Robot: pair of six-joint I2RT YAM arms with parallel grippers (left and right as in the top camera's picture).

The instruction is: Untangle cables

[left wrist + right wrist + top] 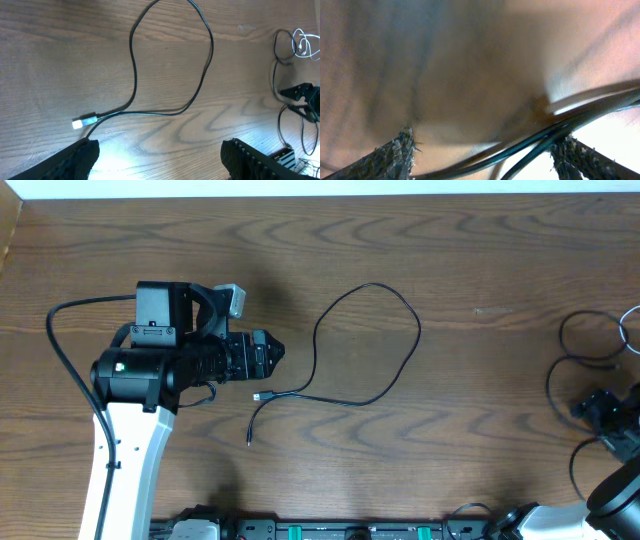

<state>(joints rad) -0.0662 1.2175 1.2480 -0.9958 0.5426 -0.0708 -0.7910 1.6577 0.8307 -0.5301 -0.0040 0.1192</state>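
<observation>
Wooden table (480,240) filled the overhead view, and the black cable (417,340) lay on it as one wide, flat loop whose two tails met beside a small plug (262,396). The left gripper (272,352) hung just left of that loop. It touched nothing. The right gripper (585,408) sat well apart to the loop's right, among thin dark cords, with the white cable (630,330) just above it at the picture's edge. By that layout the two cables looked already parted.

From the left wrist, the left gripper (160,147) showed both fingers spread wide with bare wood between them. The plug (84,121) lay just beyond its left finger. The black cable (134,70) curved away from there, and the white cable (302,42) was bunched far to the loop's right.

From the right wrist, much was blurred. The right gripper (485,137) stood wide open, gripping nothing, yet dark cords (540,140) ran across the gap between its fingers. Whose cords they were I could not tell.

That was the likely hazard. Closing or lifting there could snag the arm's own wiring or drag the white cable into a fresh knot. Tugging one black tail could also cinch the loop.
</observation>
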